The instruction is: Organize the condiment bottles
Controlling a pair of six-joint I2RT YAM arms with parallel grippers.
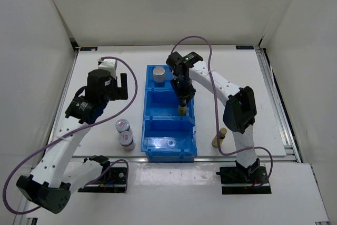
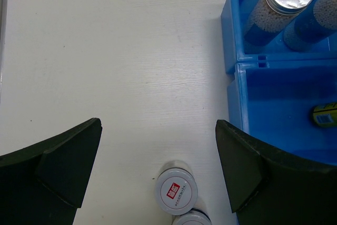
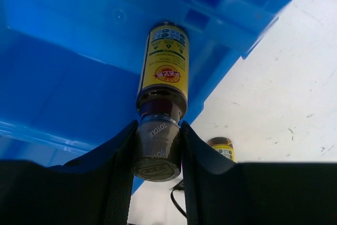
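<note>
**A:** How is the step in hand best being carried out?

**B:** The slim yellow bottle point(image 3: 163, 67) is being gripped by its tan cap in the right gripper point(image 3: 156, 154), whose jaws are opening around the cap. It is being held upright inside the middle compartment of the blue bin point(image 1: 145, 130). It is judged that a set-down is being attempted; the bottle should be kept vertical, and the jaws parted fully only once its base is seated. Room should be left in that compartment for the second yellow bottle point(image 1: 219, 139), which is standing on the worktop point(image 2: 131, 51) just right of the bin.

**A:** And the other arm?

**B:** The left gripper point(image 2: 158, 146) is being held wide open with nothing in it, left of the bin; the squat silver-topped bottles point(image 1: 125, 131) are standing below it.

**A:** What is being hidden?

**B:** Whether the held bottle's base is touching the bin floor cannot be told. The tall white-and-blue bottles point(image 2: 279, 6) are standing in the far compartment; one is being cut off at the frame edge, and only one cap is showing from above. The lower squat bottle is being cropped in the left wrist view. A small pale mark in the near compartment is too small to identify.
</note>
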